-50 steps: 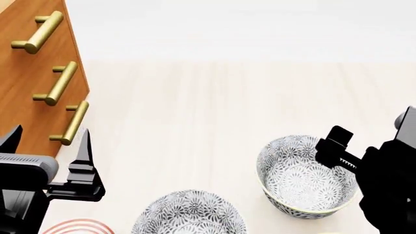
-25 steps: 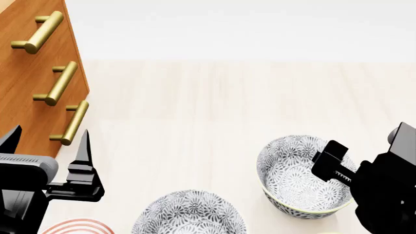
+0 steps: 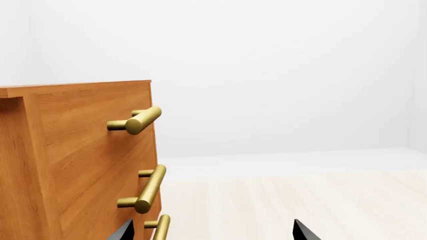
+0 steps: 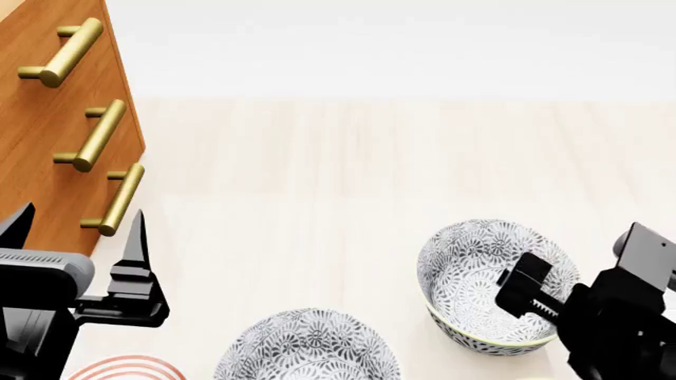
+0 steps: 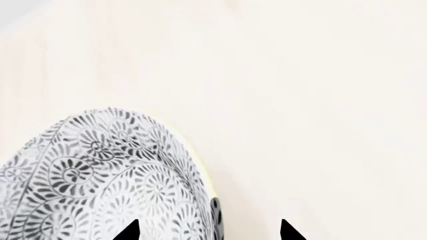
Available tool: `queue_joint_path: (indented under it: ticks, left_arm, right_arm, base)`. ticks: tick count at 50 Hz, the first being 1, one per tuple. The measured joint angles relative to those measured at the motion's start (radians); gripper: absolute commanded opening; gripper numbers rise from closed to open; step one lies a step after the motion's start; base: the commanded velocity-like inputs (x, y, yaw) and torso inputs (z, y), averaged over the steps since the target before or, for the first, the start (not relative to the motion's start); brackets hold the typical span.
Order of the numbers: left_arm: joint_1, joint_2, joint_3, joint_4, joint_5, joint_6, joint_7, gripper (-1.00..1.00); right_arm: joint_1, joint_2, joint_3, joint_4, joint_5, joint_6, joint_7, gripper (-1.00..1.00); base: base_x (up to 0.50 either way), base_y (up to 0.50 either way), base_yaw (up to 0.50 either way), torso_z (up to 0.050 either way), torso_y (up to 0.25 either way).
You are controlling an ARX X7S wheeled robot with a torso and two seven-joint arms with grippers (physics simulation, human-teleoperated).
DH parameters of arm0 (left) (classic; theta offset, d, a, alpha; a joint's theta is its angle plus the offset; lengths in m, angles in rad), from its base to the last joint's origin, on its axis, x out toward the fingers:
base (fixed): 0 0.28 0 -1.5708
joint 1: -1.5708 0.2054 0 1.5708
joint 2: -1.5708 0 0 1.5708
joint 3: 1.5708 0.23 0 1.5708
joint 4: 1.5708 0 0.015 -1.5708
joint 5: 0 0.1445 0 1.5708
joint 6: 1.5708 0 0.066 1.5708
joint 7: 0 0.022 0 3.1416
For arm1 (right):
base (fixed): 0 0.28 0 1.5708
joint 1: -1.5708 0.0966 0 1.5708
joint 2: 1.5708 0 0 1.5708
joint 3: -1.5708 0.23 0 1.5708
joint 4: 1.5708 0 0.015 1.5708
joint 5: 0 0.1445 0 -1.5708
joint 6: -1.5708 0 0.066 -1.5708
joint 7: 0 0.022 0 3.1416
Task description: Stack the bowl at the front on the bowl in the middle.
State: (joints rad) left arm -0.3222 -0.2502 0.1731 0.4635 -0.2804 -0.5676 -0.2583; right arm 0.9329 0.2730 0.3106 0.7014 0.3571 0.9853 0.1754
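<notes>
Both arms are matte black and blocky. The left tool has two thin, tapering pointed fingers and a rounded grey housing behind them. The right tool is black with two thin, tapering pointed fingers too.

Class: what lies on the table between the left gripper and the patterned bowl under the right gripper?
Another patterned bowl: in the head view, it lies at the bottom middle, between the left gripper and that bowl.

— Where do your cameras look?
— My head looks down over both arms. My left wrist faces the dresser; my right sits close above a patterned bowl, shared with my head.
</notes>
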Motion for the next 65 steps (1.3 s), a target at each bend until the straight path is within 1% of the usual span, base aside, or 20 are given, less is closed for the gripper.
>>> queue_joint_path:
  ticks: [12,13,31,37,45,65]
  left_arm:
    - [0.001,-0.005,0.004,0.001,-0.003,0.001,-0.005,1.00]
    - [0.001,-0.005,0.004,0.001,-0.003,0.001,-0.005,1.00]
    - [0.000,-0.011,0.014,-0.006,-0.004,0.008,-0.011,1.00]
    - [-0.001,-0.013,0.017,-0.006,-0.005,0.009,-0.014,1.00]
    - [-0.003,-0.016,0.020,-0.009,-0.007,0.010,-0.017,1.00]
    - [-0.011,-0.020,0.028,-0.008,-0.013,0.003,-0.028,1.00]
  right_arm:
    - [0.009,0.004,-0.015,0.049,-0.006,-0.020,-0.019,1.00]
    - [0.010,0.004,-0.016,0.052,-0.007,-0.022,-0.020,-1.00]
    - [0.013,0.006,-0.027,0.066,0.002,-0.038,-0.018,-1.00]
    - [0.007,0.003,-0.025,0.034,0.003,-0.014,-0.009,-1.00]
    - [-0.005,-0.003,-0.010,-0.104,0.022,0.084,0.027,-1.00]
    - [0.010,-0.024,0.069,-0.465,0.130,0.406,0.117,-1.00]
  base:
    - [0.00,0.00,0.00,0.000,0.000]
    - [0.00,0.00,0.00,0.000,0.000]
    - [0.00,0.00,0.00,0.000,0.000]
    - [0.00,0.00,0.00,0.000,0.000]
    - [0.00,0.00,0.00,0.000,0.000]
    - [0.00,0.00,0.00,0.000,0.000]
